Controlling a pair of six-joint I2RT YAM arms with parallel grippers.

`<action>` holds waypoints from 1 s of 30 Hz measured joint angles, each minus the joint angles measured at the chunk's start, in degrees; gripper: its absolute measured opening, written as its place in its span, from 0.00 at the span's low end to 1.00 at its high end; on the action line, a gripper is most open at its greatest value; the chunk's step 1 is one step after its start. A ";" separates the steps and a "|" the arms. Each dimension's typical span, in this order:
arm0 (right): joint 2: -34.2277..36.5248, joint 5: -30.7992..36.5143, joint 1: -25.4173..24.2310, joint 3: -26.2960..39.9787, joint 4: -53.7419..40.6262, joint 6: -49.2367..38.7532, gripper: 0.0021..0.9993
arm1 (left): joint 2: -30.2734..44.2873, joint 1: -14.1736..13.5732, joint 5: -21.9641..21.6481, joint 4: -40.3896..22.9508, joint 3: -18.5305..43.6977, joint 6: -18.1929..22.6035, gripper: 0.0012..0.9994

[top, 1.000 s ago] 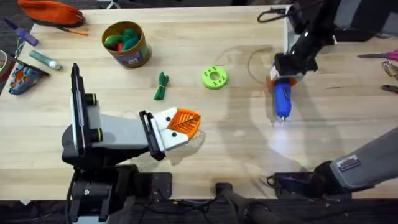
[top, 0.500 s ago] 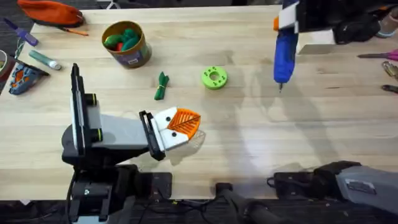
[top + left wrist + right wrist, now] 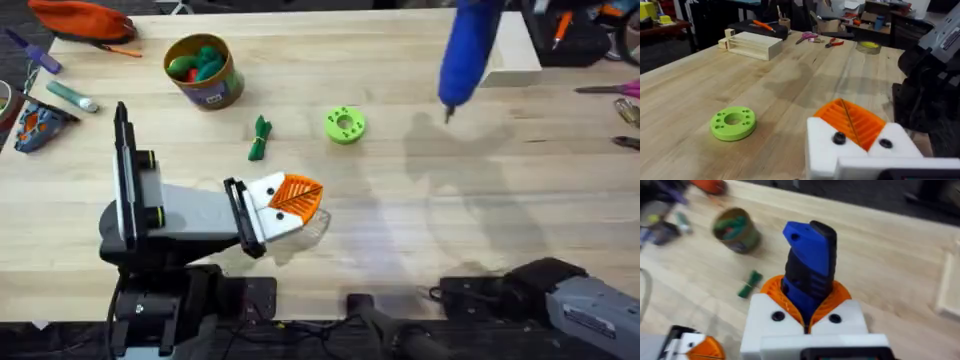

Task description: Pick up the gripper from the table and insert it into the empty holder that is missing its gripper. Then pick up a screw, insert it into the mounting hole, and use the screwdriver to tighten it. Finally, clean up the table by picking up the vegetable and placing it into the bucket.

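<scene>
**Screwdriver lifted, tightening step ahead**

Right hand (image 3: 807,325) pinches blue pen-shaped electric screwdriver (image 3: 466,50), raised above the desk (image 3: 400,230). Left hand (image 3: 290,205) rests low, orange fingers together. Next, I judge: lower the silver tip (image 3: 447,116) squarely onto the green disc.

Pale wood-plank surface (image 3: 400,230) w/ scattered bits.
Round yellow-gold tub (image 3: 204,72) w/ blue-marked label at far left; slim dark-green toy vegetable (image 3: 261,138) nearer centre, round bright-green plastic disc (image 3: 345,125) just to its right; pale wooden rectangular box (image 3: 510,55) at far right; orange pouch (image 3: 82,18) at far-left corner.
</scene>
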 joint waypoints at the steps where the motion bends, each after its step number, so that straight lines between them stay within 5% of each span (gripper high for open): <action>1: -0.38 -2.14 0.02 0.00 1.50 0.02 0.02 | 0.00 0.00 0.02 0.00 0.00 0.00 0.00; 12: -1.59 -24.44 0.46 -1.37 20.55 -0.88 0.02 | 0.00 0.00 0.02 0.00 0.00 0.00 0.00; 23: -1.11 -34.42 5.15 -17.95 51.63 -0.14 0.02 | 0.02 0.00 0.00 0.00 0.00 0.00 0.00; 30: 3.44 -41.50 8.28 -21.68 61.78 1.71 0.02 | 0.02 0.00 0.02 0.00 0.00 0.00 0.00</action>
